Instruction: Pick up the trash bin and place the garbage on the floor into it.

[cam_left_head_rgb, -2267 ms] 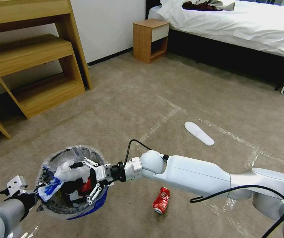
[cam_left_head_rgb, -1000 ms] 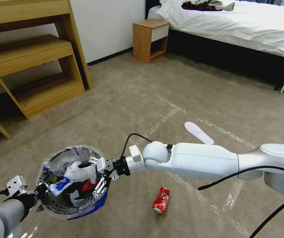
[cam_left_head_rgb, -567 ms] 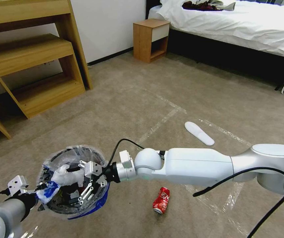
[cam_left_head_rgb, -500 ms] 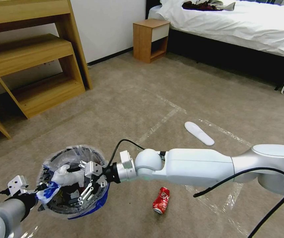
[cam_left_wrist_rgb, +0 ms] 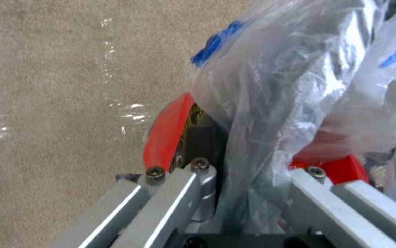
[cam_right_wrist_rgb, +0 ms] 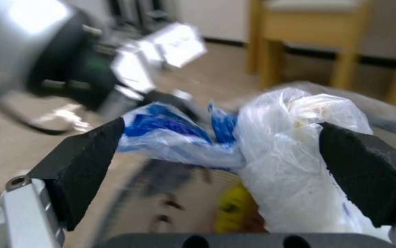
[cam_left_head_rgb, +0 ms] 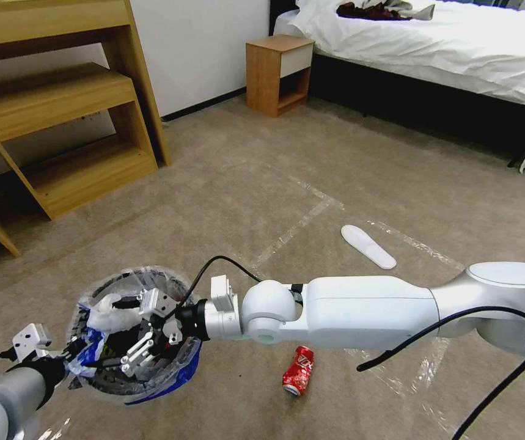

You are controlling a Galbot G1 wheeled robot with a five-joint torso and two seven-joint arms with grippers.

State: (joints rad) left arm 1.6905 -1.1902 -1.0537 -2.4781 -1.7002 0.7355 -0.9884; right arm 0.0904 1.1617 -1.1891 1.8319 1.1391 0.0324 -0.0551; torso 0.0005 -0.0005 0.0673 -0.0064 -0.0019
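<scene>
Your right gripper (cam_left_head_rgb: 142, 333) hangs over the round plastic-lined trash bin (cam_left_head_rgb: 179, 365), fingers spread apart.
Your left gripper (cam_left_wrist_rgb: 241, 193) clamps that bin's rim; the crushed red can (cam_left_head_rgb: 297, 370) lies on carpet beside the bin.

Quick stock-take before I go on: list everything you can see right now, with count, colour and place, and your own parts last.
trash bin: one, red base, blue band, clear bag liner, held up at lower left.
white bag: one, white with blue print, in the bin.
can: one, red, crushed, on the floor under the right arm.
insole: one, white, on the floor farther out.
floor: beige carpet with clear tape strips.
shelf unit: one, wood, left wall.
nightstand: one, wood, beside the bed.
bed: one, white bedding, top right.
left claw: shut on the bin's rim and liner.
right claw: open, over the bin's mouth.
</scene>
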